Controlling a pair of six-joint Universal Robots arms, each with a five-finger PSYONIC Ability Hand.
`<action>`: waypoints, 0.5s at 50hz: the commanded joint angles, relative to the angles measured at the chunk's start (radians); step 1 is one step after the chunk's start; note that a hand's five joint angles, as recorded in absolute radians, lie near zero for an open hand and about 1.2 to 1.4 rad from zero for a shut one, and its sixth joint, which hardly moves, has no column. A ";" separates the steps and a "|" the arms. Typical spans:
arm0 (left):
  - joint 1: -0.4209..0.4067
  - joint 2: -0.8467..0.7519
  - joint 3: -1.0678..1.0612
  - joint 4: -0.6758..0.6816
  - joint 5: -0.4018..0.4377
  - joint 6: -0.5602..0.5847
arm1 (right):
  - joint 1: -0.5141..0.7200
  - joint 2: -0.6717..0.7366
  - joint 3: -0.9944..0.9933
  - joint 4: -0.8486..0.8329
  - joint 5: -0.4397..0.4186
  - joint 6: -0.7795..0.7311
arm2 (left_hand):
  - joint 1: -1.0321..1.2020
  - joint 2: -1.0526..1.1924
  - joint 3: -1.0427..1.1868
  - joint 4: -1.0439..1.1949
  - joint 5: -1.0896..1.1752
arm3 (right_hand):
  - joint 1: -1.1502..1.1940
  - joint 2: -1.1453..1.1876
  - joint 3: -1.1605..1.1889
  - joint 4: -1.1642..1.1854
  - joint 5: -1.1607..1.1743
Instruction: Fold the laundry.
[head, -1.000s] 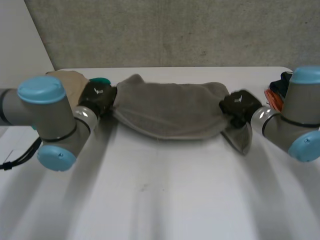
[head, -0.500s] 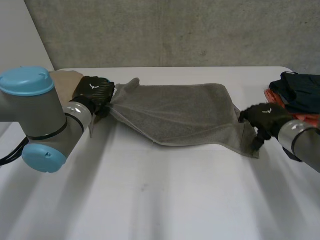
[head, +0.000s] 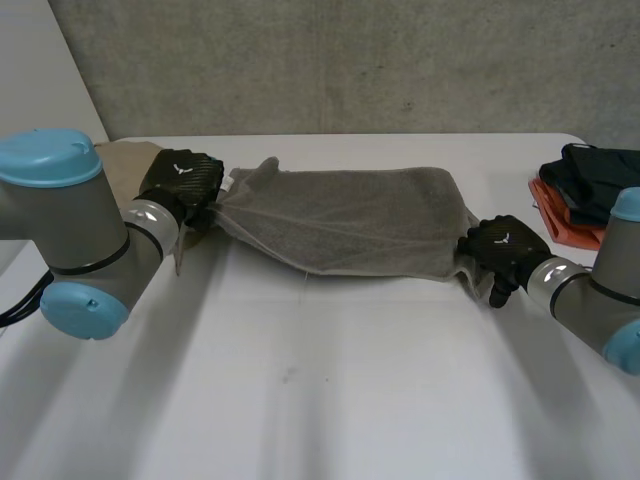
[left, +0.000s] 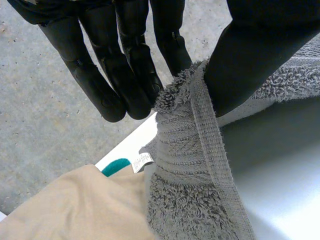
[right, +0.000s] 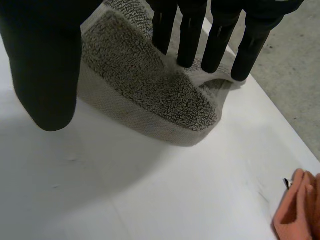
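A grey towel (head: 350, 225) lies stretched across the back of the white table (head: 320, 390). My left hand (head: 182, 185) is at its left end, and the left wrist view shows the thumb (left: 240, 65) and fingers (left: 125, 80) pinching the towel's hemmed edge (left: 197, 130). My right hand (head: 503, 247) hovers at the towel's right near corner. In the right wrist view its fingers (right: 200, 35) are straight and spread away from the thumb (right: 45, 65), with the folded towel corner (right: 150, 95) lying on the table below them, ungripped.
A pile of dark and orange clothes (head: 585, 190) sits at the table's right back; its orange edge (right: 300, 210) lies beside my right hand. A tan cloth (head: 125, 160) and something teal (left: 117, 166) lie behind my left hand. A concrete wall stands behind the table.
My right hand has let go of the towel's right end and opened its fingers. The towel's right end has come down to the table, while its left end is still in my left hand.
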 joint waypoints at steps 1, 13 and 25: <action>0.001 -0.005 0.004 0.000 0.000 0.000 | 0.014 0.070 -0.117 0.062 0.002 0.009 | 0.242 0.201 0.206 0.199 0.258 | 0.194 0.218 0.201 0.201 0.186; 0.003 -0.004 0.003 -0.009 -0.009 0.008 | 0.043 0.090 -0.186 0.065 0.005 0.098 | 0.242 0.201 0.206 0.199 0.258 | 0.964 0.988 0.971 0.970 0.956; 0.009 0.160 -0.121 -0.314 -0.038 0.160 | -0.106 -0.091 -0.196 0.512 -0.002 -0.009 | 0.242 0.201 0.206 0.199 0.258 | 0.964 0.988 0.971 0.970 0.956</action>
